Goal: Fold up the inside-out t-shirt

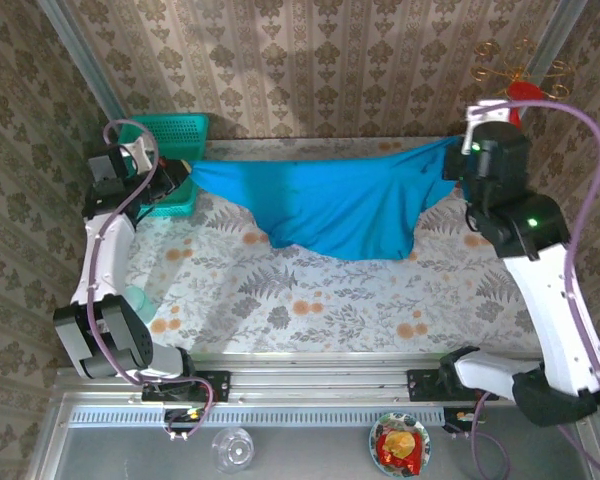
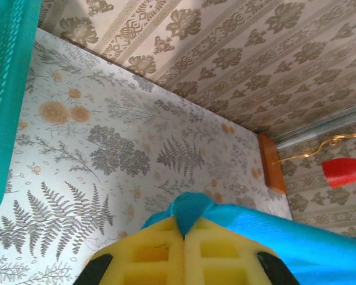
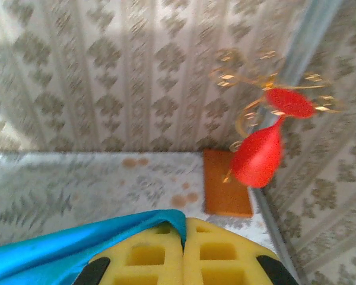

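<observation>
Damask wallpaper (image 1: 310, 60) rises behind a floral-patterned table (image 1: 310, 300).

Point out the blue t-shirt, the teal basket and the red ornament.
blue t-shirt (image 1: 330, 205): top external view, middle of the sagging cloth.
teal basket (image 1: 175, 130): top external view, its mesh wall.
red ornament (image 3: 258, 157): right wrist view, its lower red lobe.

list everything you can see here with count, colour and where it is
t-shirt: one, bright blue, strung across the far side, sagging in the middle
basket: one, teal mesh, far left corner
table: one, floral grey and orange top
ornament: one, red and gold, far right corner
block: one, orange-brown, far right table corner
glass: one, clear, near ledge
dish: one, red and yellow contents, near ledge
left tool: one, yellow pads, shut on t-shirt
right tool: one, yellow pads, shut on t-shirt
</observation>
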